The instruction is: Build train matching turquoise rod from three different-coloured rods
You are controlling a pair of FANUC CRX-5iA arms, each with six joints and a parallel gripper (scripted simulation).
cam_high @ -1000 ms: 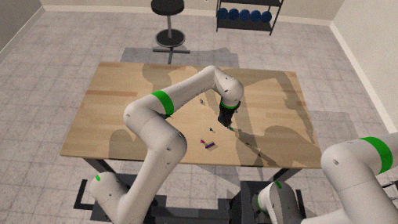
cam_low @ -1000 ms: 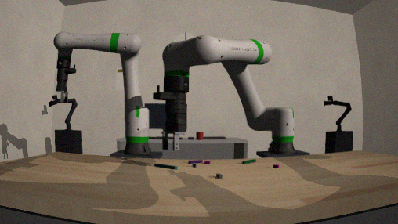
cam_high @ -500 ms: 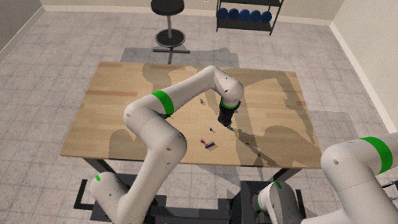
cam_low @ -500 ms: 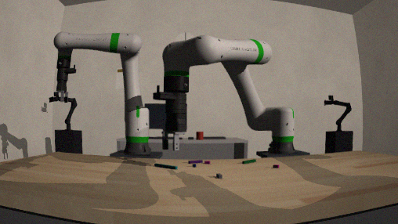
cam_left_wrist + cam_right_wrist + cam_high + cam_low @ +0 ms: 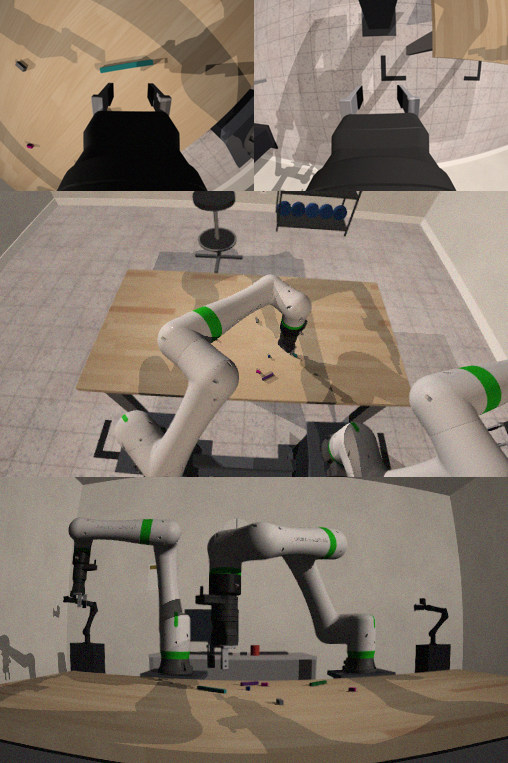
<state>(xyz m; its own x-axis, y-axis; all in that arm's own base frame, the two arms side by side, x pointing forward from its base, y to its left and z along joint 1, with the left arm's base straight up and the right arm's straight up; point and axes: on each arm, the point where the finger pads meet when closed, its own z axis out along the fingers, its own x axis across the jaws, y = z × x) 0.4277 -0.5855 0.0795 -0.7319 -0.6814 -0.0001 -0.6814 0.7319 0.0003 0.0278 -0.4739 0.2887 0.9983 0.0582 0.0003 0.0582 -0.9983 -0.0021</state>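
Note:
My left gripper (image 5: 218, 665) (image 5: 130, 90) is open and empty above the table, near the turquoise rod (image 5: 294, 355) (image 5: 211, 689) (image 5: 127, 66), which lies flat. My right gripper (image 5: 80, 601) (image 5: 380, 92) is open and empty, high above the floor. A purple rod (image 5: 268, 376) (image 5: 249, 683) lies near one magenta rod (image 5: 258, 371) (image 5: 264, 684), with a small gap. A blue rod (image 5: 269, 356) (image 5: 248, 688) lies alone. A grey rod (image 5: 257, 320) (image 5: 279, 702) (image 5: 20, 66) and a second magenta rod (image 5: 352, 689) (image 5: 30, 146) lie apart.
A green rod (image 5: 318, 683) lies apart on the wooden table (image 5: 150, 291) (image 5: 100, 727); the left arm (image 5: 200, 366) hides part of the table in the top view. The table's edge shows at upper right in the right wrist view.

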